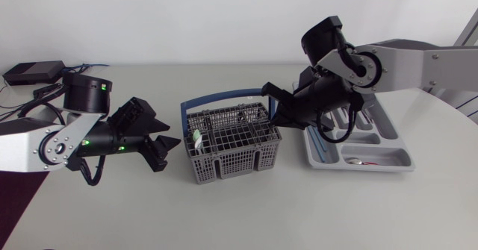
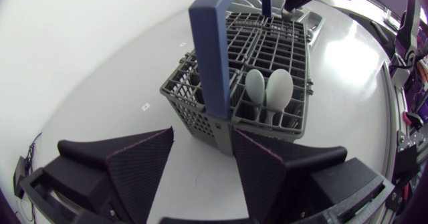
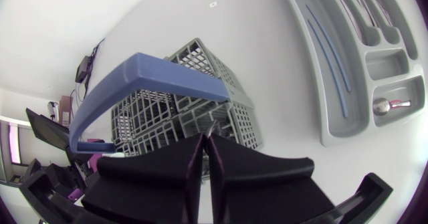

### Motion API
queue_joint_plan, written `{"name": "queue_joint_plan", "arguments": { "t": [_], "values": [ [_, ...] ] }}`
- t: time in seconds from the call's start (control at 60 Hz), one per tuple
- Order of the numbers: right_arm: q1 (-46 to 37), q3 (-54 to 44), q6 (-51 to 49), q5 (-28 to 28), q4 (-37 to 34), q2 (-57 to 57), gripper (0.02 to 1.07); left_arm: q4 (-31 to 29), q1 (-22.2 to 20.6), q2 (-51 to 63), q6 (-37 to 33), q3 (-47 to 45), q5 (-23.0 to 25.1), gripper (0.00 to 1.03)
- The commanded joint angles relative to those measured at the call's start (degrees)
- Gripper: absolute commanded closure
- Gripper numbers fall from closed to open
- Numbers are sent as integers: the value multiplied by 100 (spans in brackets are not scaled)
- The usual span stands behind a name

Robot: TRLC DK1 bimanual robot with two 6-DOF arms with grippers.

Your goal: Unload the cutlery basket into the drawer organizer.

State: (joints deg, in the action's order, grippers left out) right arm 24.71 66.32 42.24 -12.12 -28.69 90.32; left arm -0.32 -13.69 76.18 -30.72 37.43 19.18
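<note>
Left gripper (image 2: 202,142): fingers apart, low over the worktop (image 1: 246,213), just short of the basket's near wall
Right gripper (image 3: 206,140): fingers together but for a slit, clamped on a thin metal handle (image 3: 213,126) at the basket's far corner
Cutlery basket (image 1: 231,159): grey, blue handle upright; two pale spoons (image 2: 267,89) stand inside
Drawer organizer (image 1: 390,142): just beside the basket; one spoon (image 3: 382,105) lies in an end compartment
</note>
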Motion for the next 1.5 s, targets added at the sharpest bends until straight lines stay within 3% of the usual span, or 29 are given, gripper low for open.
{"name": "queue_joint_plan", "arguments": {
  "t": [0.0, 0.35, 0.933, 1.267, 1.483],
  "values": [
    [25, 214, 171, 122, -243, -155, 101, 49, -19, 125, -118, -104, -20, 31],
    [25, 381, 153, 61, -471, -586, 101, 49, -2, 116, -136, -104, -20, 31],
    [-124, 522, -102, -748, -779, -1861, 101, 67, -2, 107, -136, -139, -20, 31],
    [-1548, 548, -2387, -959, -2194, -2238, 101, 58, 60, -16, -154, -183, -28, 31],
    [-2752, -155, -4171, -722, -2484, -2309, 101, 49, 60, -60, -154, -201, -28, 31]
  ]
}}
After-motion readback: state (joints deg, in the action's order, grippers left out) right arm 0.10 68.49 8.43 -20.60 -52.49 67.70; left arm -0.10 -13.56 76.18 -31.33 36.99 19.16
